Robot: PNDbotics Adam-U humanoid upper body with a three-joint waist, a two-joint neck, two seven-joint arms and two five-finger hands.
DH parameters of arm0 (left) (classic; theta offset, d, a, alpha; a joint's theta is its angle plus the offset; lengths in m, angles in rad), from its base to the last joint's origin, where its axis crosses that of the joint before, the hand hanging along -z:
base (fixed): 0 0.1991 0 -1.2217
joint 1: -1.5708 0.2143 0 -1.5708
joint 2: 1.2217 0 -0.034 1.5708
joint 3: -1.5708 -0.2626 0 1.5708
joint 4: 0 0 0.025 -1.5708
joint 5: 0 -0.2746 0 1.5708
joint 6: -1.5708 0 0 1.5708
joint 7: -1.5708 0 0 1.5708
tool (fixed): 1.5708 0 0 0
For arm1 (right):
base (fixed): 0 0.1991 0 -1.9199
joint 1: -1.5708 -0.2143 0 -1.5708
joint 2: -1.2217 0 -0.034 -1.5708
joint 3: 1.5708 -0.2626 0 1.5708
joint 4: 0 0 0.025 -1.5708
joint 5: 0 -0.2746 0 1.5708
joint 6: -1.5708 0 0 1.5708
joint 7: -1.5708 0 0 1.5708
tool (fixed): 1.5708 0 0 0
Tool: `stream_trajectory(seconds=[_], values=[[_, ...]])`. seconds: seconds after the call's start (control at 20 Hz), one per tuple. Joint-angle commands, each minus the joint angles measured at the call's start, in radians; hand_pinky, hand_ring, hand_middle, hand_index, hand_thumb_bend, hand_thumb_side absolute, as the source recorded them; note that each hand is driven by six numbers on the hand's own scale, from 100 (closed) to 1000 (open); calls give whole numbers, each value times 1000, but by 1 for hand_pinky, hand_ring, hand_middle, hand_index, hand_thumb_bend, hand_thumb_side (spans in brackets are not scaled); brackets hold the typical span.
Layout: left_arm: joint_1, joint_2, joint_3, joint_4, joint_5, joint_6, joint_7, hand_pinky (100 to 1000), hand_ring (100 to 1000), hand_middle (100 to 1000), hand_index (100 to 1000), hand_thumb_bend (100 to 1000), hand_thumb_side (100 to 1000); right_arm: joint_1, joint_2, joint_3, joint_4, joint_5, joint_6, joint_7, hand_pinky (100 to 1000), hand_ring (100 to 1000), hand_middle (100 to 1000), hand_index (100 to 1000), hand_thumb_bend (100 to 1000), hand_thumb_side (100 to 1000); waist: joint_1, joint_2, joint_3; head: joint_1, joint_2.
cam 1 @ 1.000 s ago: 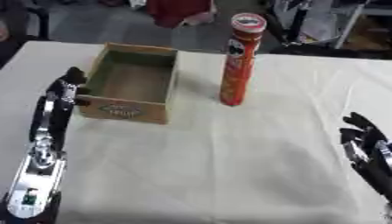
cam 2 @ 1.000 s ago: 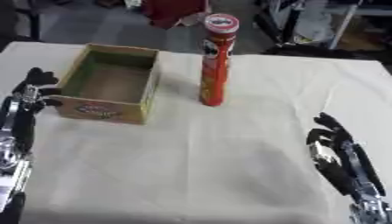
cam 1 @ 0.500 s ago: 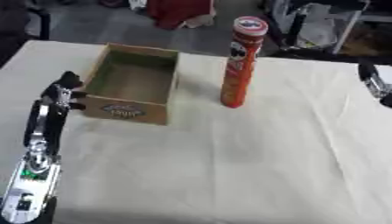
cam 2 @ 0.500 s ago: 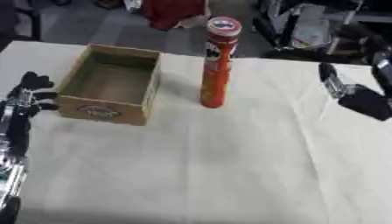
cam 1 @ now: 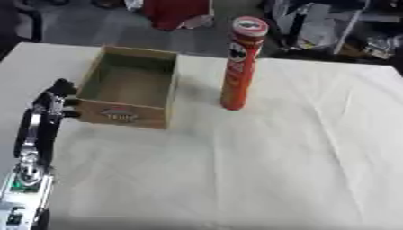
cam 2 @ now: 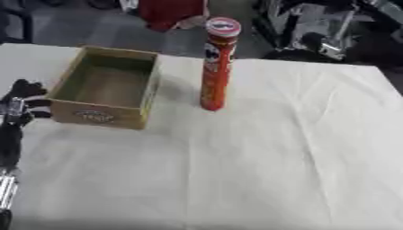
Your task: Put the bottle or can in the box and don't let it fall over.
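A tall red can (cam 1: 239, 65) with a pale lid stands upright on the white cloth, just right of the box. The open tan box (cam 1: 122, 115) has a label on its front wall, and nothing shows inside it. My left hand (cam 1: 55, 95) is at the left, beside the box's front left corner, fingers relaxed and holding nothing. I cannot tell whether it touches the box wall. Its silver and black forearm (cam 1: 30, 161) runs down to the lower left corner. My right hand shows at the upper right.
The white cloth (cam 1: 260, 170) covers the table to the right and front of the box and can. Past the far edge lie a red thing (cam 1: 177, 12) and dark clutter (cam 2: 315, 27) on the floor.
My right hand rose from the lower right to the right edge and is now at the upper right. The left hand stays beside the box. The can and box have not moved.
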Motion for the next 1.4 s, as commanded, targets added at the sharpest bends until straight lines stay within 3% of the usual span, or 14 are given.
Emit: stream_trajectory(seconds=[0.05,0.55,0.7,0.95,1.4], values=[[-8,21,-4,-8,-4,-1,-6,609,690,703,806,529,923,-76,21,15,88,21,-32,83,834,968,991,1000,571,608,0,-11,7,-16,6],[-19,17,-14,-6,-4,-2,-17,609,690,703,806,527,925,-243,186,1,323,170,-81,234,851,986,1000,1000,570,663,-2,3,45,-90,-34],[-23,16,-17,-6,-3,-3,-21,609,691,703,806,526,925,-270,226,-8,378,207,-89,254,909,1000,1000,1000,582,676,-3,6,58,-118,-50],[-32,14,-24,-6,1,-4,-28,610,691,703,806,526,925,-308,276,-29,442,264,-98,252,943,1000,1000,1000,590,673,-4,8,78,-154,-78],[-49,11,-34,-5,7,-5,-39,610,692,704,806,524,926,-361,305,-81,521,403,-82,161,953,1000,1000,1000,595,656,-1,17,114,-191,-88]])
